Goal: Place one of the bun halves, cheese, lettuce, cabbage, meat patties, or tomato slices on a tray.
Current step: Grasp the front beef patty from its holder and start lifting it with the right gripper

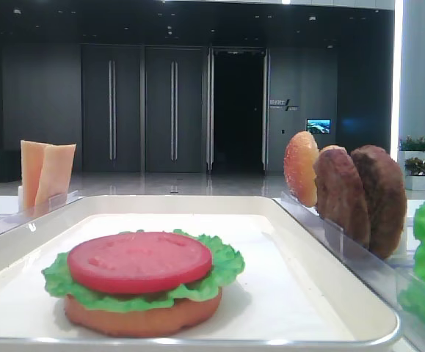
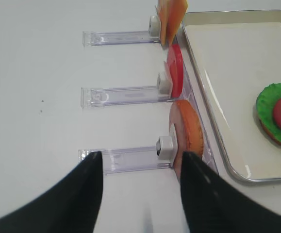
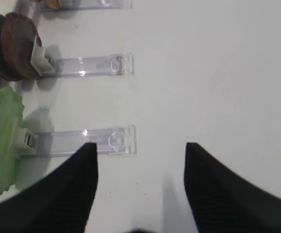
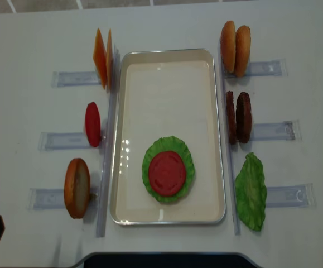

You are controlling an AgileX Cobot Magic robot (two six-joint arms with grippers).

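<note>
Left of the tray (image 4: 119, 139) the left pincer (image 2: 140, 160) hangs spread and empty, a tomato slice (image 4: 167, 172) tops lettuce (image 4: 148, 167) on the tray, meat patties (image 4: 238, 117) stand right of it, where the right pincer (image 3: 140, 150) gapes empty over the desk (image 3: 218, 73).

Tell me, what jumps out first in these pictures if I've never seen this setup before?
A half-built toy burger sits at the near end of the white tray: a red tomato slice on ruffled green lettuce. Spare pieces stand on edge in clear racks on both sides, such as two brown meat patties right of the tray and orange cheese at its far left.
</note>
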